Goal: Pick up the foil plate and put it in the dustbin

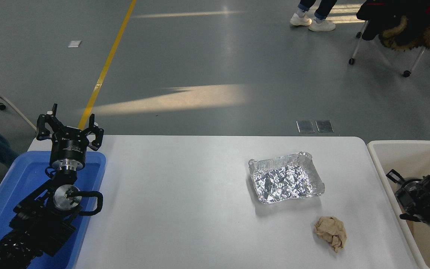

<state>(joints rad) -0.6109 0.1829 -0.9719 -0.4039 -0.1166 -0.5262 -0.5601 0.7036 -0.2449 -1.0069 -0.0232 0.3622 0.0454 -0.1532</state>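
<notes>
Right gripper (405, 196) over dustbin (409, 157), grip state unclear; foil plate (286, 182) flat, long axis left-right; left gripper (69, 129) splayed.

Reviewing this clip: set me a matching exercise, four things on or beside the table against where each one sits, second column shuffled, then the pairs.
Things:
1. foil plate
2. brown paper ball
3. dustbin
4. blue tray

Places:
A. off the table's right edge, the right pincer over it
B. at the table's left end, under the left pincer
C. right of the table's middle, lying flat
D. near the front edge, just nearer the camera than the foil plate

Pairs: 1-C, 2-D, 3-A, 4-B
</notes>
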